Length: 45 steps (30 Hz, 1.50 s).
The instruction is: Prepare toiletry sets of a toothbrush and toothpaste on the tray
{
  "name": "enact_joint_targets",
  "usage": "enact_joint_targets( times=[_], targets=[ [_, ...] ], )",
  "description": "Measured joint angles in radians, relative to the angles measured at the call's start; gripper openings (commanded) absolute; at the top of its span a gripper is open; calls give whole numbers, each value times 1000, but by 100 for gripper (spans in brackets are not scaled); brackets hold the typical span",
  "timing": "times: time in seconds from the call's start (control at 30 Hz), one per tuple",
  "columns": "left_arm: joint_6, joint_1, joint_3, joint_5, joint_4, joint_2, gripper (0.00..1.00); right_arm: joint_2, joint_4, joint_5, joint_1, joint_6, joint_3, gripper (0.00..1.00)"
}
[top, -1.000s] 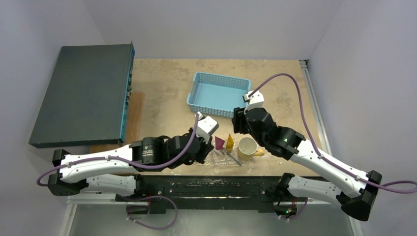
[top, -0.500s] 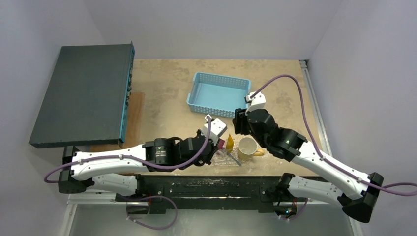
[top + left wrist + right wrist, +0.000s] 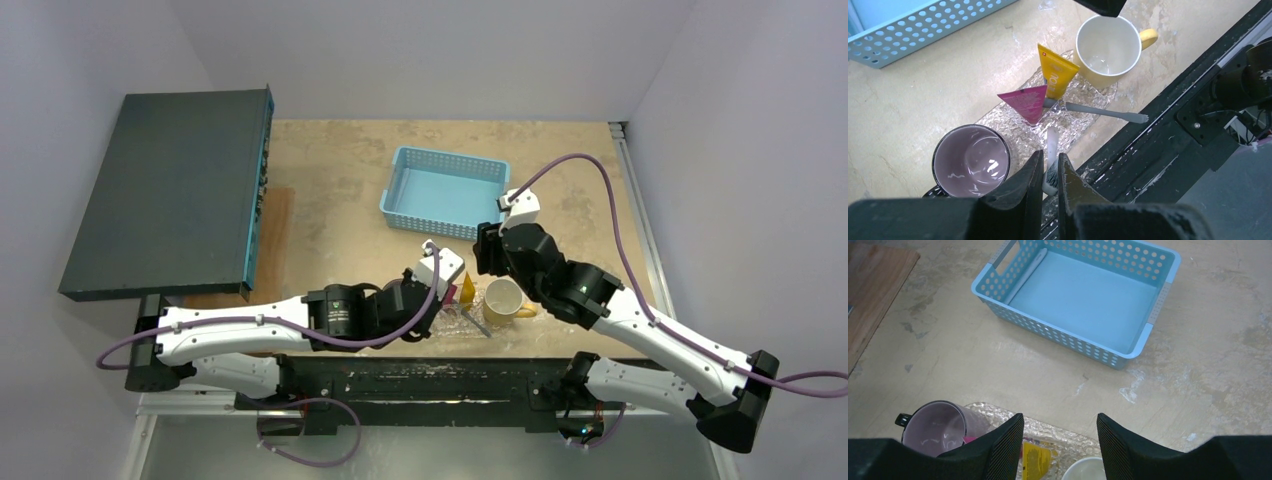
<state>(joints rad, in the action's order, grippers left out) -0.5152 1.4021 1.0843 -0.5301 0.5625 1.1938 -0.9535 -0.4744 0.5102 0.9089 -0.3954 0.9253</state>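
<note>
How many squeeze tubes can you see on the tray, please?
2, both on the tray: the magenta-pink tube toward the purple mug, the yellow-orange tube beside it, toward the yellow mug. None appears hidden.

- Tray [image 3: 1003,120] sits at the bench's [image 3: 340,190] near edge, with the basket [image 3: 445,190] behind it.
- Left mug [image 3: 970,160] and right mug [image 3: 1108,45] stand at its ends.
- Between them, on it: left tube [image 3: 1025,102], right tube [image 3: 1055,75], right toothbrush; left toothbrush [image 3: 1051,142] is held in the left gripper.

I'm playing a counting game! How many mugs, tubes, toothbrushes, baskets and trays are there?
Mugs: 2, purple mug, yellow mug
Tubes: 2, pink tube, yellow tube
Toothbrushes: 2, grey toothbrush, white toothbrush
Basket: 1
Tray: 1
Total: 8
</note>
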Motion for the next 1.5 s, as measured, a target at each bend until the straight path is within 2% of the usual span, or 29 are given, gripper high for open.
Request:
enact_joint_targets(
  times=[0.93, 1.5],
  targets=[
    [2, 1, -24, -69, 21, -2, 0, -2, 0, -1, 0, -13, -1, 59],
    [1, 1, -90, -47, -90, 56, 0, -2, 2, -1, 0, -18, -22, 59]
  ],
)
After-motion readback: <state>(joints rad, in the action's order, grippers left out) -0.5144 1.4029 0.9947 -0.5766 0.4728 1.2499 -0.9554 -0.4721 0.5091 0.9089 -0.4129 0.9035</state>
